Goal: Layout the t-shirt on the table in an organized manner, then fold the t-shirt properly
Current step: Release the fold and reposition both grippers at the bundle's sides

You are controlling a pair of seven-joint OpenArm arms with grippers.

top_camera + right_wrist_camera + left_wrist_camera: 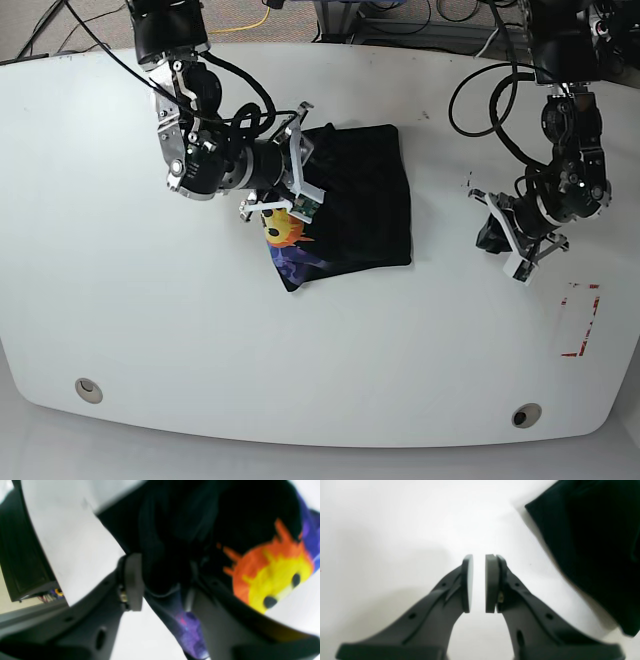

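The t-shirt (355, 195) is lying folded into a black block toward the far middle of the table (120, 330), its orange-and-yellow print (272, 576) showing at the near left corner. The right gripper (162, 580) is clamping a bunch of that fabric between its pads. Over by the right edge, the left gripper (479, 583) is hovering empty, jaws slightly parted, near the red dashed mark (580, 320).

Black t-shirt (360, 195) — folded, sun print showing — lies mid-table (200, 350); glossy white.
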